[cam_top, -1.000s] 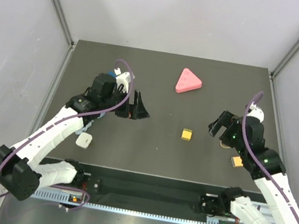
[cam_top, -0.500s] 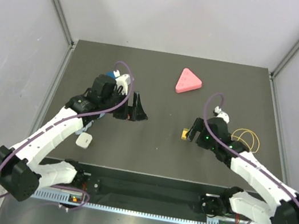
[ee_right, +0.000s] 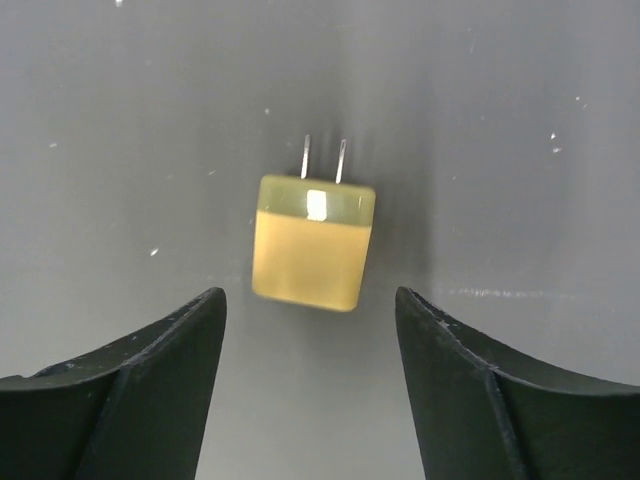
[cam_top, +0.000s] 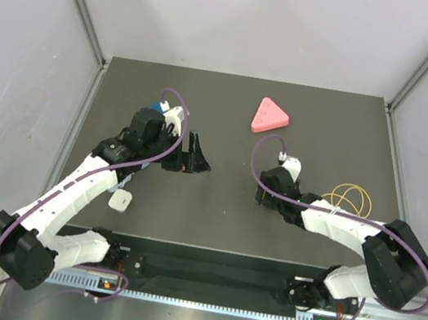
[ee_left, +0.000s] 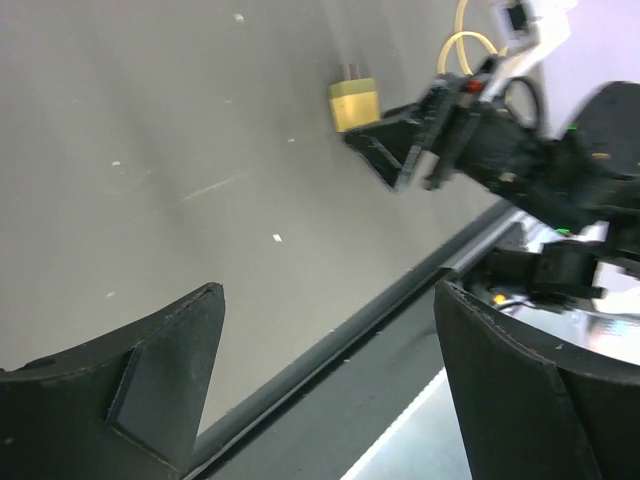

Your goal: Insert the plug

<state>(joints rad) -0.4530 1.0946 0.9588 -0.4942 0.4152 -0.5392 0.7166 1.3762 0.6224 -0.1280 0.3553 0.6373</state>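
While my right gripper hangs spread over the matte grey table, the plug, a glossy yellow rounded block with two thin metal prongs pointing up-frame, lies flat at centre, untouched. My left gripper gapes wide too.

A robotics lab cell — plain grey panel walls enclose a dark matte counter edged by a slotted aluminium rail.
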